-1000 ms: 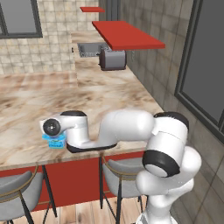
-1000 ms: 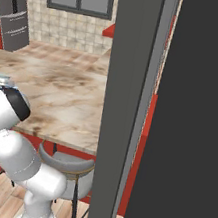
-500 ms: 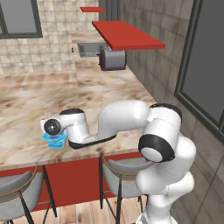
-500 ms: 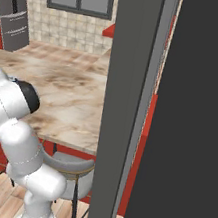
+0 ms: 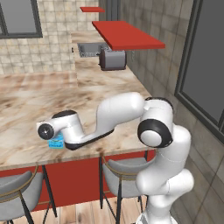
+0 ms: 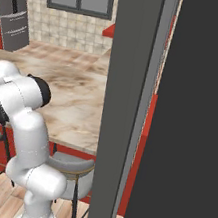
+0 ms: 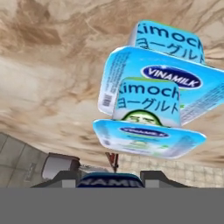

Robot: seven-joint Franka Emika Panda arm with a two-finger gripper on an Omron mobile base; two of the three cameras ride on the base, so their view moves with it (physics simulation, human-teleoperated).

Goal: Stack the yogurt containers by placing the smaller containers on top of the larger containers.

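Note:
In the hand view, which is rolled upside down, the larger yogurt container (image 7: 175, 72) stands on the marble counter (image 7: 48, 65). A mid-sized light-blue tub (image 7: 148, 124) appears to stand on its lid. Both carry blue-and-white labels. At the bottom edge my gripper (image 7: 109, 179) is shut on a small dark-blue-labelled yogurt cup (image 7: 109, 181), mostly hidden between the finger tips. In the left base view the arm reaches low to the left, near the counter's front edge. There a light-blue tub (image 5: 56, 143) peeks out under the wrist (image 5: 61, 127).
A dark toaster (image 5: 113, 60) sits at the back of the counter under a red shelf (image 5: 127, 35). Two stools (image 5: 127, 168) stand below the counter's front edge. A dark pillar (image 6: 126, 109) blocks much of the right base view; a fridge (image 6: 13, 13) stands far left.
The arm's elbow and upper links have swung up and away from the cameras. The hand and the light-blue tub under it have stayed near the counter's front edge.

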